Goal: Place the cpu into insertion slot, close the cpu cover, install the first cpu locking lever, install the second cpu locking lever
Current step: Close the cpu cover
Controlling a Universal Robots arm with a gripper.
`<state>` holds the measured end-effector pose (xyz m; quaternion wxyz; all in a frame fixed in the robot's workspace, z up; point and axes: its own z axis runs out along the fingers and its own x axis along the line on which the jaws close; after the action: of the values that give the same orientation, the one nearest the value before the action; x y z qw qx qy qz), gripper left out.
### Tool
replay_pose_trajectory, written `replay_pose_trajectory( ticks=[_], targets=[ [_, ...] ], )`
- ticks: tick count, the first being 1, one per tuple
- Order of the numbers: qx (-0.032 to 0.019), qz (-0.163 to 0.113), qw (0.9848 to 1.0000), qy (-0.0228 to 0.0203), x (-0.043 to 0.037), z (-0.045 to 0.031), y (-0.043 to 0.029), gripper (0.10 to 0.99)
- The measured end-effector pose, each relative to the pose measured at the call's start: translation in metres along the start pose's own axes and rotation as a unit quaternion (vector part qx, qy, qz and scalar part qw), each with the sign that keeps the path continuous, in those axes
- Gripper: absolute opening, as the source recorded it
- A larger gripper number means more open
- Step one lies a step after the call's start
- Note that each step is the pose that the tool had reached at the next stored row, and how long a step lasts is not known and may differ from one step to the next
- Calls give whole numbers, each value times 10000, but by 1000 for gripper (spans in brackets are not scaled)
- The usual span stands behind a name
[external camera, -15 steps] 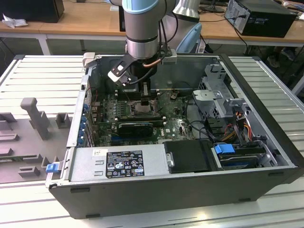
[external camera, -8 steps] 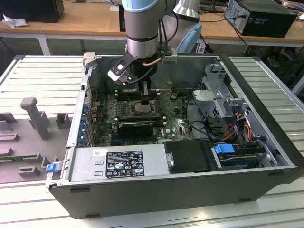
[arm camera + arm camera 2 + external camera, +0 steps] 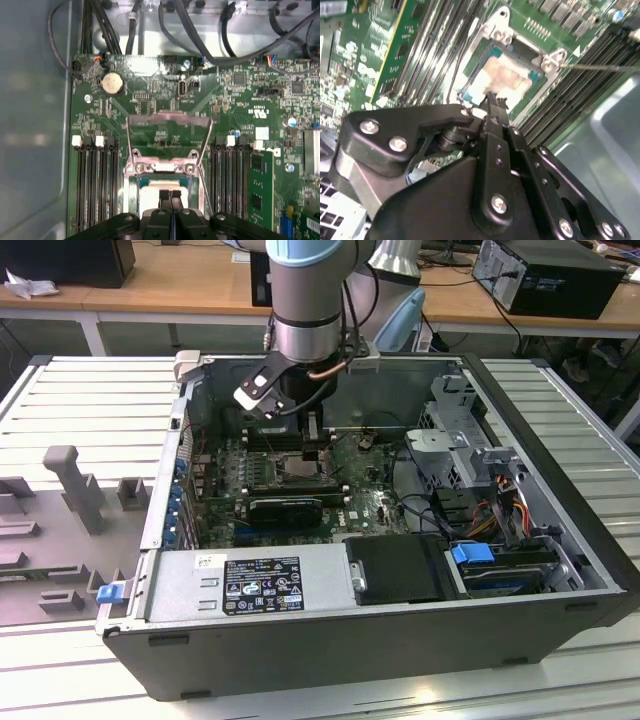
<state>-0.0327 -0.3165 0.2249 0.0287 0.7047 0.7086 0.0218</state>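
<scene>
Over the open computer case, in the exterior view, the arm hangs straight down with the gripper right above the insertion slot. Taking the case as a dial, that spot is at about ten o'clock from its middle. The black card lies just beside the slot, at its six o'clock. Coming in from above probably keeps the arm off the case walls.

In the second wrist view the gripper has its two fingers pressed together with nothing between them. The cpu lies flat inside the insertion slot, its pale top bare. With the slot's screwed hinge side as twelve, the fingertips stand at the chip's six o'clock edge; whether they touch it I cannot tell. A closed tip, I judge, serves as a narrow pusher rather than a clamp. A thin locking lever sticks out sideways, off the slot.

In the first wrist view the gripper sits over the six o'clock half of the cpu. The cpu cover seems swung back past twelve, with green board showing through its window, which leaves the slot open from above. Memory slots flank it at three and nine o'clock.
</scene>
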Motion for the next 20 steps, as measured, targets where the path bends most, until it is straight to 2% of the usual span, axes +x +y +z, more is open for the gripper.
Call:
replay_pose_trajectory(
  ticks=[3, 7, 9, 14, 20],
  targets=[
    [3, 0, 10000, -2, 7, -23, 2, 106],
    [2, -1, 10000, -8, 10, -103, 8, 106],
    [2, -1, 10000, -12, 13, -202, 15, 106],
    [2, -1, 10000, -14, 16, -245, 18, 106],
    [3, -2, 10000, -40, 26, -271, 20, 106]
  ],
)
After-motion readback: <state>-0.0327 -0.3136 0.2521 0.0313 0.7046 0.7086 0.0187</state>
